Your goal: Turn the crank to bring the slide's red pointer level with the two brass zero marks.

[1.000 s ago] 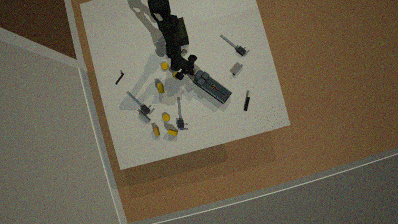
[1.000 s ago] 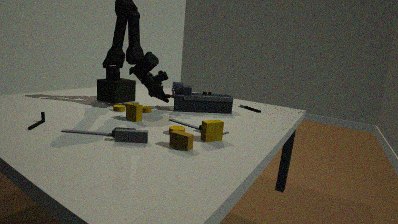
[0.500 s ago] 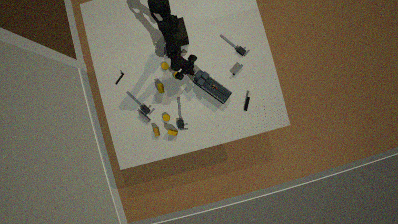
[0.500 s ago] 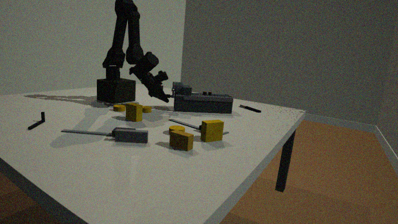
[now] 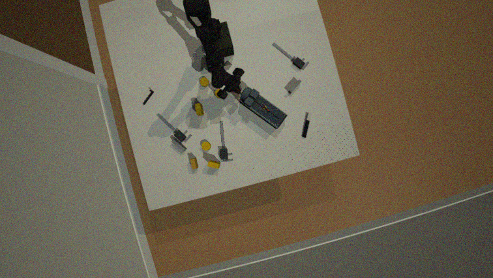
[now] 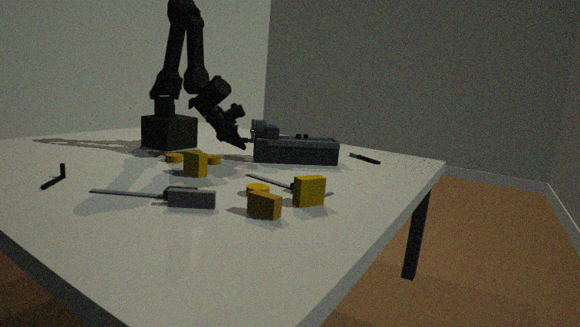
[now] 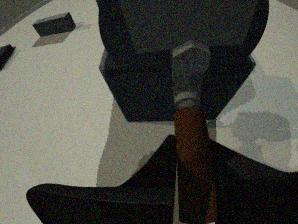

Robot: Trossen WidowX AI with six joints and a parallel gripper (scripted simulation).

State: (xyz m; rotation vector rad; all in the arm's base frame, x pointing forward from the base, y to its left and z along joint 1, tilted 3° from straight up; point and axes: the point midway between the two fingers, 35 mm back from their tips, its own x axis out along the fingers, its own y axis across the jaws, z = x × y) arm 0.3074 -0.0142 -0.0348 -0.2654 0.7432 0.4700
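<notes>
The dark grey machine stands right of the arm's tip, long side running away from it. The crank handle, reddish-brown on a grey metal stem, sticks out of its near end toward me. My gripper is shut on the handle, with the dark fingers on either side of it in the wrist view. Small red and brass marks show on the machine's top; they are too small to tell whether the pointer is level with the brass zero marks.
Yellow blocks and yellow discs stand on the white table. Grey long-stemmed tools, a grey block and black pieces lie around the machine.
</notes>
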